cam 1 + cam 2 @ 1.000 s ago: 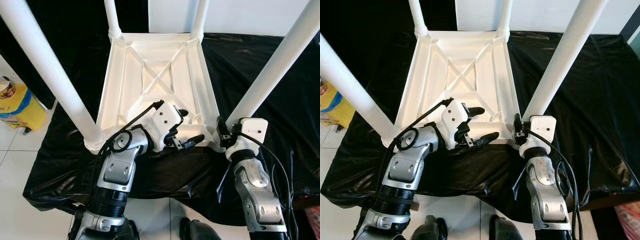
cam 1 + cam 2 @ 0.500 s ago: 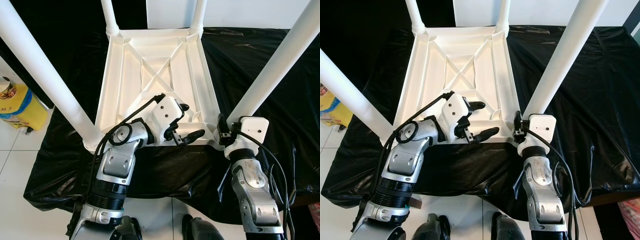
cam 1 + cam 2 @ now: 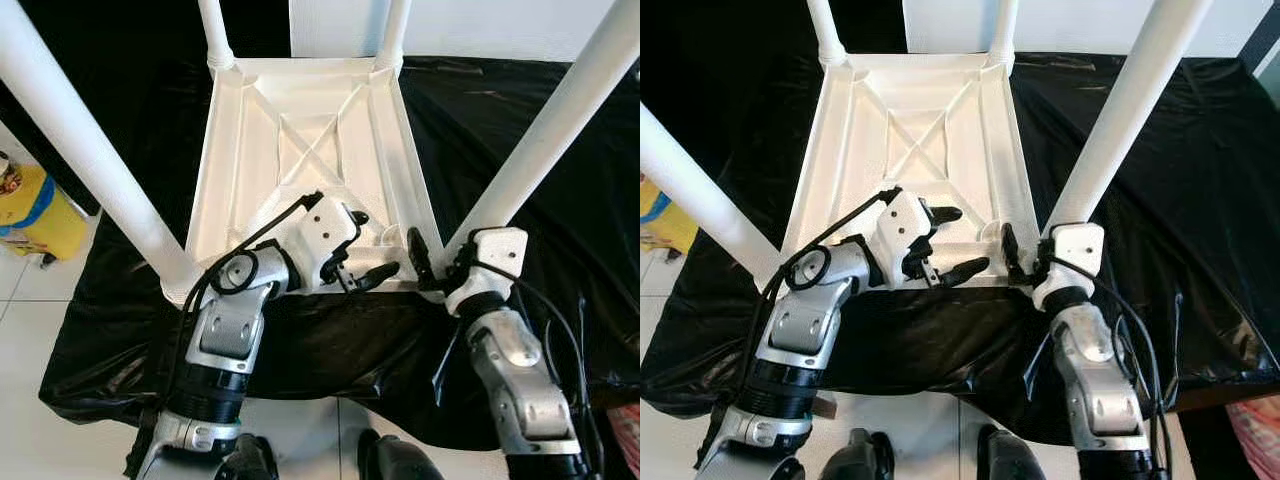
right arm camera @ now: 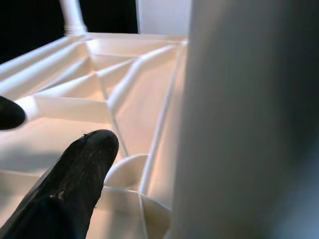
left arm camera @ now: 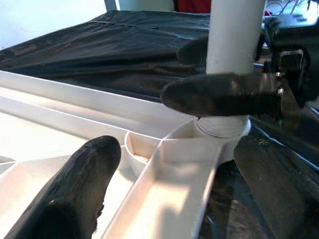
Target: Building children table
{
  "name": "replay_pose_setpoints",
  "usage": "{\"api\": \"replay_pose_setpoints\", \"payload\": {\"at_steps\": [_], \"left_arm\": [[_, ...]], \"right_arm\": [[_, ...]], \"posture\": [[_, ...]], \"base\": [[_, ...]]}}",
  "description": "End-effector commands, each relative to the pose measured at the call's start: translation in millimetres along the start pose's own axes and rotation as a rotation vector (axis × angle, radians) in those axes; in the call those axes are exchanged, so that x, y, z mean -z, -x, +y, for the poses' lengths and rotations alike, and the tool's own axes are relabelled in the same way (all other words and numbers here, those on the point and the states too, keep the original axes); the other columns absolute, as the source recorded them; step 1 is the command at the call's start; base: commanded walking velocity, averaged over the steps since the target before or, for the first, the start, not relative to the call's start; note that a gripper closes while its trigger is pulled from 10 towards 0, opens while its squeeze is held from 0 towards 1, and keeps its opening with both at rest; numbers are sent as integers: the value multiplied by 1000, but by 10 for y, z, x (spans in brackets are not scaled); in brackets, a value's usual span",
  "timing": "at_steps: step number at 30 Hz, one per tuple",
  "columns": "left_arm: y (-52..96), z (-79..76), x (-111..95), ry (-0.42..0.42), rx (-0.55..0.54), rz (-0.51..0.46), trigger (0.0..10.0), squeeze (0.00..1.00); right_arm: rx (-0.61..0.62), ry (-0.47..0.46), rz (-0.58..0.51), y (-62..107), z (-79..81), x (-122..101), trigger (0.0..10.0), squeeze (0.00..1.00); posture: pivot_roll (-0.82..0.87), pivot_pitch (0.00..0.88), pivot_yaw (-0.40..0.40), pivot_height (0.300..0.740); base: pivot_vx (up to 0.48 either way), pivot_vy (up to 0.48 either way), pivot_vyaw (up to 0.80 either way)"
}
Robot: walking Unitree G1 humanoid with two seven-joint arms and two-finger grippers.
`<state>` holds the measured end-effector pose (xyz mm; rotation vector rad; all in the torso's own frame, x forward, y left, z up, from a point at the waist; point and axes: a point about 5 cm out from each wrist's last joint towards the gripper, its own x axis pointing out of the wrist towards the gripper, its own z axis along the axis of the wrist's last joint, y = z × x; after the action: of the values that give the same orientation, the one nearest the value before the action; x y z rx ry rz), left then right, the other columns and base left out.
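While the white children's table (image 3: 305, 150) lies upside down on a black sheet (image 3: 520, 130) with all four legs standing up, both arms work at its near edge. Going from the left, a yellow container (image 3: 35, 205) sits on the floor beside the sheet. Next comes the near left leg (image 3: 95, 155), rising from its corner socket. The left end effector (image 3: 365, 250) hovers over the near rim of the frame with its fingers spread and nothing between them; one finger lies inside the frame, the other just outside the rim. Over the last second it has edged a little further in over the frame, though the head camera has shifted too.

Further right, the near right leg (image 3: 540, 130) stands in its corner socket (image 5: 222, 127). The right end effector (image 3: 430, 265) sits at the base of that leg. A second ago it was tucked close against the leg; now its black fingers (image 3: 1012, 250) have swung out toward the middle of the frame, spread apart and gripping nothing, as the wrist view also suggests, with one finger over the frame and the leg just beside it.

That release probably means the fourth leg is seated, so the assembly looks nearly finished; turning the table upright would be what remains.
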<state>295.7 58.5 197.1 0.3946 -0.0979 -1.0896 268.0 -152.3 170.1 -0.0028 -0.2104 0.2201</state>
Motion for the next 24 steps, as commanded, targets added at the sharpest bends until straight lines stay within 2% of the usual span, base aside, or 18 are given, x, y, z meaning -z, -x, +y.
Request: {"api": "replay_pose_setpoints", "payload": {"at_steps": [1,7,11,15,16,17,18,19,20,24], "left_arm": [[17,31,13,-20,-152,2,10000,0],[72,-48,109,-15,-125,32,10000,0],[94,-156,152,-7,-90,42,10000,0],[95,-189,168,-5,-82,46,10000,0],[95,-200,174,-5,-79,48,10000,0],[91,-213,171,-2,-78,46,10000,0],[90,-224,167,0,-78,46,10000,0],[90,-224,167,0,-78,46,10000,0],[91,-233,166,2,-79,46,10000,0],[108,-249,170,2,-81,49,10000,0]], "right_arm": [[-72,-2,14,11,-23,12,10000,0],[-175,44,29,9,-139,14,10000,0],[-304,48,68,-4,-218,73,10000,0],[-323,67,84,-6,-247,111,10000,0],[-327,76,90,-6,-257,126,4392,0],[-327,82,99,-3,-280,154,4392,0],[-323,81,107,1,-307,181,1725,0],[-323,81,107,1,-307,181,1725,0],[-321,80,113,3,-333,202,0,0],[-321,84,127,5,-379,248,0,0]], "posture": [[-7,94,-86,740],[-10,78,-87,740],[5,62,-93,740],[10,60,-95,740],[10,60,-95,740],[18,61,-96,740],[23,62,-96,740],[23,62,-96,740],[24,63,-96,740],[29,62,-97,740]], "base": [[0,0,0],[0,0,0],[0,0,0],[0,0,0],[0,0,0],[0,0,0],[0,0,0],[0,0,0],[0,0,0],[0,0,0]]}}
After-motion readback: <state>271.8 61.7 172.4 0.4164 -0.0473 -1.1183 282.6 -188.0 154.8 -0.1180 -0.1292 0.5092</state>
